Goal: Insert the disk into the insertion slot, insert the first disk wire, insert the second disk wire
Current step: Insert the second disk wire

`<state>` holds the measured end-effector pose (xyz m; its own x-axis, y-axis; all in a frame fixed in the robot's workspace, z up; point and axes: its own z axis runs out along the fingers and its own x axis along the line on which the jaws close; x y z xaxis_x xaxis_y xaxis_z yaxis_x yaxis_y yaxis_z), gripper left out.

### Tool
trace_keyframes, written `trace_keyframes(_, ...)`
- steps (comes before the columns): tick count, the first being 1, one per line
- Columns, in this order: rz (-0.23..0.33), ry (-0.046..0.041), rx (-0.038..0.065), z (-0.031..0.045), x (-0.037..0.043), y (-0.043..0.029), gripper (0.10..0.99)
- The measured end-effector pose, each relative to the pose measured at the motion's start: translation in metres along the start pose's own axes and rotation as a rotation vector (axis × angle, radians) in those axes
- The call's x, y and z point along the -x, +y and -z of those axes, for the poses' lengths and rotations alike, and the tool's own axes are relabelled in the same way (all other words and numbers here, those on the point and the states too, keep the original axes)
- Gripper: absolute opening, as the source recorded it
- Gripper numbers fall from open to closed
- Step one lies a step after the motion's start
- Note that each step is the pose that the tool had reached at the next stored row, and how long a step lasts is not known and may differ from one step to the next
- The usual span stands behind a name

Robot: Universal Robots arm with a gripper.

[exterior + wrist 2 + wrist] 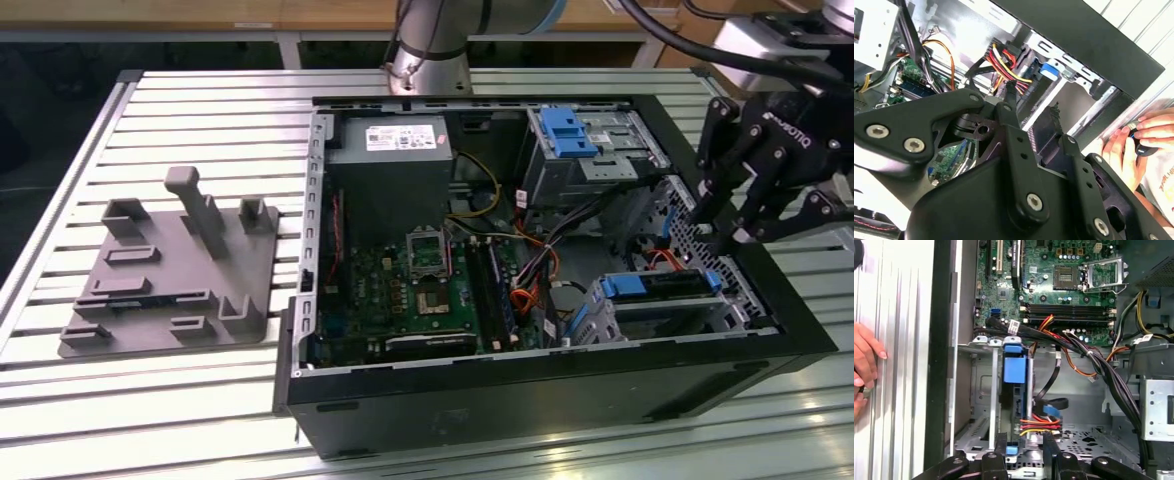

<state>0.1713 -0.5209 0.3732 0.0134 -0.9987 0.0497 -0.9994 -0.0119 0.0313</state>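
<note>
Hand (1025,436) sits spread apart, empty, above the disk (1015,371) in the insertion slot (674,318). Red-yellow wires (1040,422) lie close; descent could snag them.

A slatted metal table (200,110) carries an open black computer case (534,400) and a grey fixture plate (147,300) beside it.

Little here but "ROBOTIQ" can be read for sure. A white sticker (404,136) on the grey power box (390,195) has very tiny print. White letters run along the black gripper (747,238). A small white tag (1013,326) hangs on the black cables (1104,372).
</note>
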Motion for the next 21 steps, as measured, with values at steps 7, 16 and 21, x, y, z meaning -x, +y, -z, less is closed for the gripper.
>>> trace_keyframes(7,-0.002,0.0588,0.001,0.0003,0.0203,-0.0002,0.416)
trace_keyframes(16,-0.004,0.1270,0.002,-0.0003,0.0452,0.0119,0.416)
trace_keyframes(21,-0.005,0.1717,0.002,-0.0018,0.0475,0.0284,0.416)
